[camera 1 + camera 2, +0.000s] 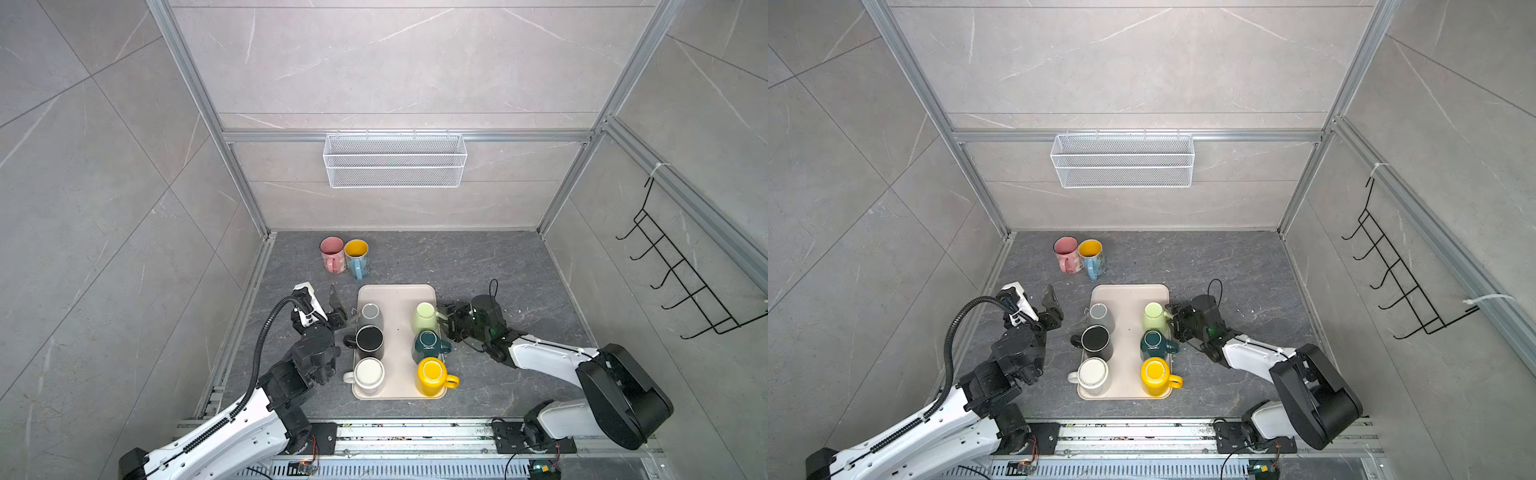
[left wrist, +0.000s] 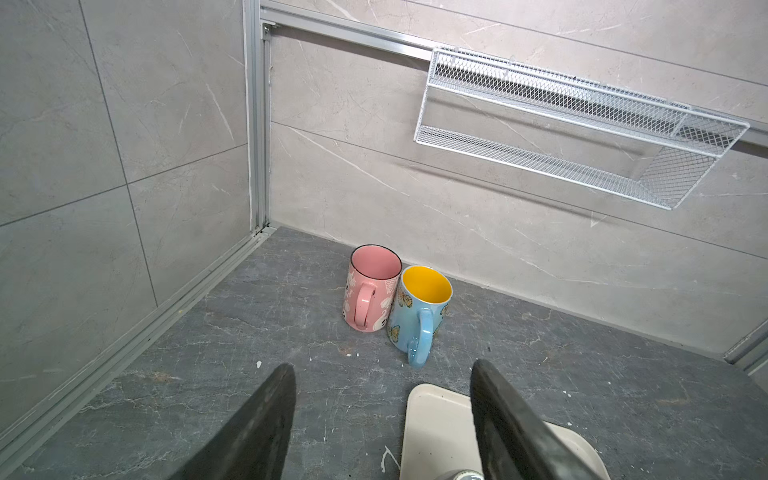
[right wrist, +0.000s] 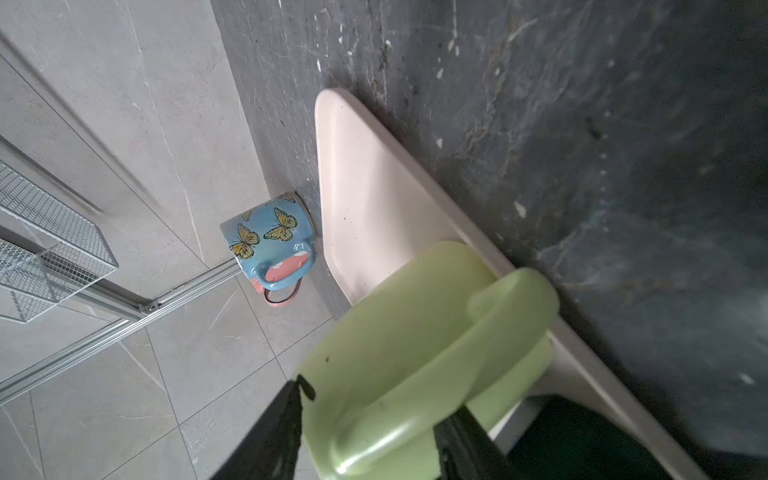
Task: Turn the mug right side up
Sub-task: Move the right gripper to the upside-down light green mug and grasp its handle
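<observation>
At tray [image 1: 397, 297] edge, right pincer [image 1: 444, 319] astride green mug [image 1: 424, 315] handle.

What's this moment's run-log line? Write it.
right jaws: astride handle of green mug, grip unclear | left jaws: open, empty | green mug: inverted on tray

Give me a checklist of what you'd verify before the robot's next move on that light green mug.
1. Light green mug stands base-up on the tray: ok.
2. Right gripper straddles the handle, one finger on each side: ok.
3. Firm grip on the handle: cannot tell; contact is unclear.
4. Left gripper open and empty: ok.
5. Clearance from the dark teal mug next to it: cannot tell; the two stand very close.
</observation>
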{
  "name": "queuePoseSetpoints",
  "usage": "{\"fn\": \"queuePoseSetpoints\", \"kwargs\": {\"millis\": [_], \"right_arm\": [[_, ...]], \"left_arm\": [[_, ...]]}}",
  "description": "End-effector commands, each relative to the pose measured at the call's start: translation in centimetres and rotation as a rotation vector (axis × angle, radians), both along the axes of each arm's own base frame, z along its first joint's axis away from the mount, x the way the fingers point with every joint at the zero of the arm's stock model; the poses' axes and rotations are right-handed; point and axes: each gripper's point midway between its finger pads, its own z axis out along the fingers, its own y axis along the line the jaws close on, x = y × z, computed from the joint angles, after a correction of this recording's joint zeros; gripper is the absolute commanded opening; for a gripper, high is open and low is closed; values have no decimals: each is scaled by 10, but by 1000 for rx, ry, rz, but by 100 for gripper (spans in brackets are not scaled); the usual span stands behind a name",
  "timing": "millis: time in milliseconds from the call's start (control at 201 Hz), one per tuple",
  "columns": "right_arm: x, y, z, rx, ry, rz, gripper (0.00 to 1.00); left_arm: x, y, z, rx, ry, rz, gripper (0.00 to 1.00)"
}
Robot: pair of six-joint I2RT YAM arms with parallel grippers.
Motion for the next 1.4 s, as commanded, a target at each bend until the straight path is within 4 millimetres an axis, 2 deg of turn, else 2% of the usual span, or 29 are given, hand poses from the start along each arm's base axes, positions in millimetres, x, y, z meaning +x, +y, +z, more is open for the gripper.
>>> {"fn": "queuePoseSetpoints", "kwargs": {"millis": [0,249,418,867,1399], "right_arm": [[4,0,-1,16,-8,-11,48],[7,0,-5,11,-2,-7,44],[10,0,-8,14,-1,-11,37],[16,4,-16,31,12,-9,33],[33,1,-11,38,-7,-44,34]], "left_arm": [[-1,8,6,-39,-20,39,69],[-1,10,5,-39,-18,44,69],[-1,11,5,-39,-18,46,69],[0,11,3,-36,-14,48,69],[1,12,3,-39,-13,47,69]]}}
